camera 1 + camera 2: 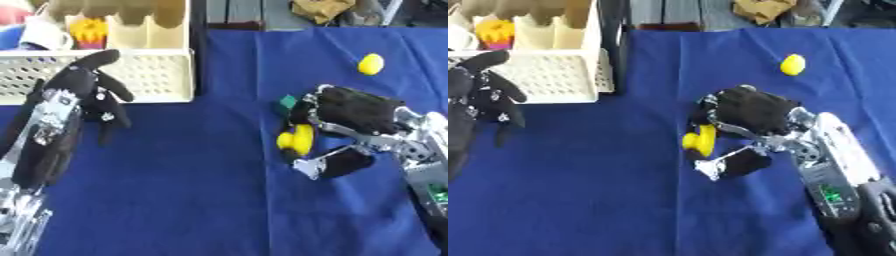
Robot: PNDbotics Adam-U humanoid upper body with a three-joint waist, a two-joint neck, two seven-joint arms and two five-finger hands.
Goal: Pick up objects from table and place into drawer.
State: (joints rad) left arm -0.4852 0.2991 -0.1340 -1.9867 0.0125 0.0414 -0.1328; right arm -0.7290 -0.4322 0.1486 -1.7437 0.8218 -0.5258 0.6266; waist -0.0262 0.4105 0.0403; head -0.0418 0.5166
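A small yellow object [298,139] lies on the blue cloth between the curled fingers and the thumb of my right hand [354,116], which reaches in from the right and closes round it. A small green thing [287,102] shows just behind the fingertips. Farther back on the right rests a second yellow, lemon-shaped object [371,64]. The cream perforated drawer [140,75] stands at the back left. My left hand [86,89] is raised in front of the drawer with its fingers relaxed and holds nothing.
Inside the drawer is a cream organiser [149,30] with a white mug [44,35] and a yellow and pink item [90,31] in it. Brown clutter [324,9] lies beyond the table's far edge. The blue cloth [192,190] covers the table.
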